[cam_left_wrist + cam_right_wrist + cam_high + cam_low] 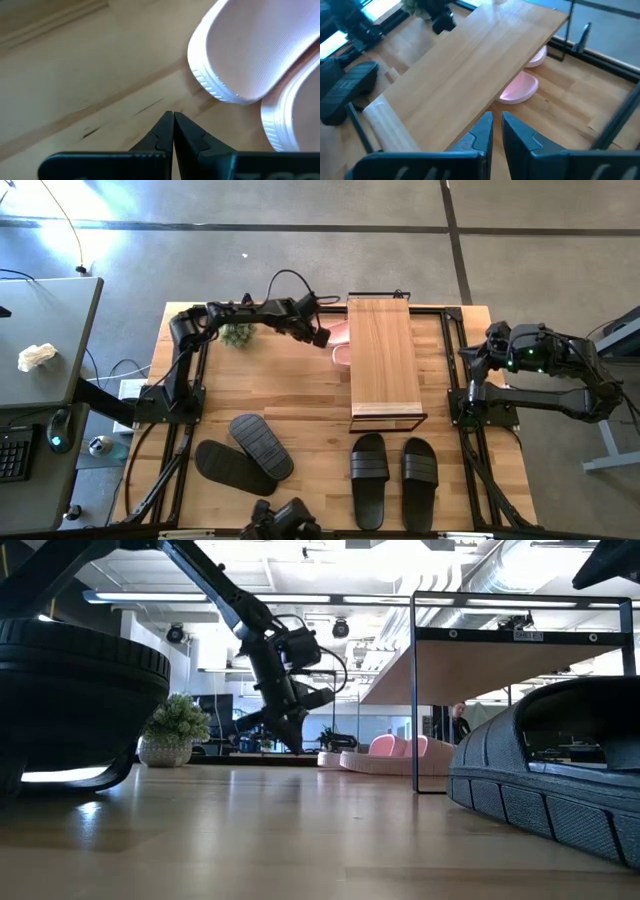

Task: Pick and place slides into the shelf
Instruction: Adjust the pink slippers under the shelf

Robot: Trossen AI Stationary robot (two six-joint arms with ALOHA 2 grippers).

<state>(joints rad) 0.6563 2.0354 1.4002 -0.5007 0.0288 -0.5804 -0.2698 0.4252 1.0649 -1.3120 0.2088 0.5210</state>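
Two pale pink slides (341, 343) lie on the table under the left side of the shelf (382, 360), a light-wood plank on a thin black wire frame. Their ends stick out past the plank's edge (520, 89). My left gripper (325, 338) is shut and points down at the bare table just left of the nearer pink slide (250, 50); it touches nothing. Two black slides (248, 452) lie soles up at the near left. Two more (394, 476) lie straps up in front of the shelf. My right gripper (496, 120) hangs drawn back above the table's right edge, empty, its fingers nearly together.
A small potted plant (237, 334) stands at the far left, behind my left arm. Black frame rails (190, 380) run along the table's left and right sides. A grey desk (45, 340) stands beyond the left edge. Bare wood lies between the shelf and the left black slides.
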